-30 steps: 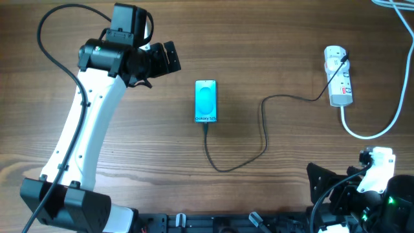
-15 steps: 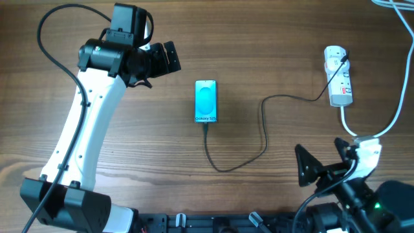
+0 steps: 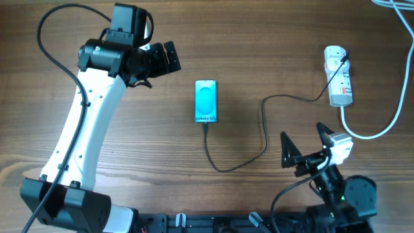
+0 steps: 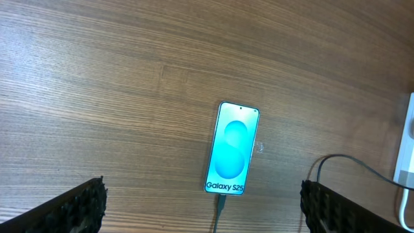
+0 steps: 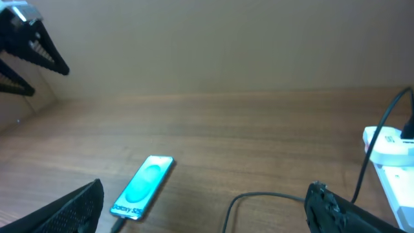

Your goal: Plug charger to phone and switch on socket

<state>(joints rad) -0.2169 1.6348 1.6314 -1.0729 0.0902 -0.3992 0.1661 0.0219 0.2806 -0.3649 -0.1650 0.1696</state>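
The charger (image 3: 264, 123) looks plugged into the phone (image 3: 206, 101). Both the left gripper (image 3: 173, 57) and right gripper (image 3: 300, 131) gape empty. The socket (image 3: 339, 84) switch wants pressing next.

Brown wood-grain table (image 3: 291, 52), plain tan backdrop (image 5: 226, 45) beyond its far edge

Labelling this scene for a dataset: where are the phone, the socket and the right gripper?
phone (image 3: 206, 101), overhead view, middle of its blue screen
socket (image 3: 341, 92), overhead view, lower part of its white body
right gripper (image 3: 300, 131), overhead view, midway between its open fingertips
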